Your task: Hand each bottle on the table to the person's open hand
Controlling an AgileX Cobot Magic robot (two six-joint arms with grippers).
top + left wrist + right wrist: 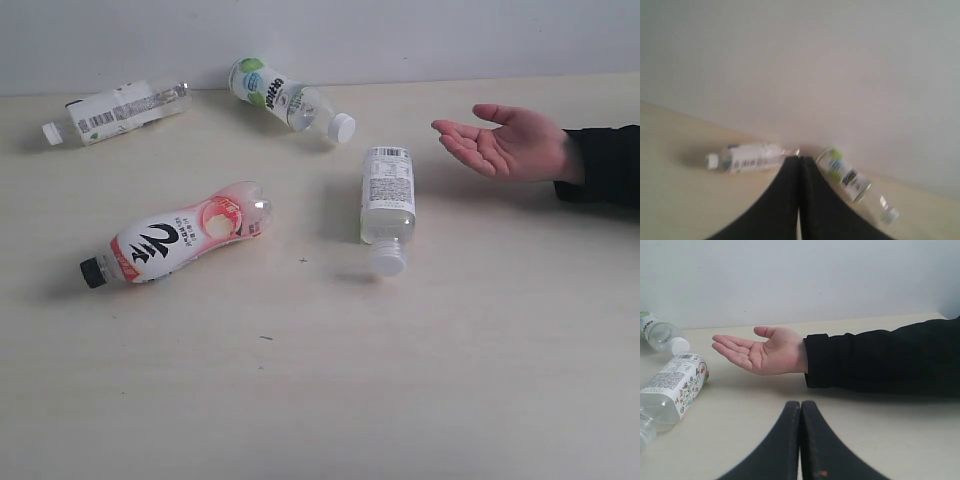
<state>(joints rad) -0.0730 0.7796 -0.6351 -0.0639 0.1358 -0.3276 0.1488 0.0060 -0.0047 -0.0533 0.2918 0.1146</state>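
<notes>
On the exterior view nothing is handed over: four clear plastic bottles (175, 245) lie on the pale beige bench (450, 380), the white-labelled, white-capped bottle (387, 200) nearest the person's open hand (510, 143). My left hand (799, 160) is clenched empty. My right hand (800, 404), clenched empty before that palm, must open for the nearest bottle, I judge.

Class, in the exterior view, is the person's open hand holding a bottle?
No, the person's open hand is empty; the nearest bottle lies apart on the table.

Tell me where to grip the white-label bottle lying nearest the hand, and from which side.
Best take the white-label bottle across its labelled middle, coming straight down from above with the right tool: it lies flat, cap toward the camera, sides clear.
</notes>
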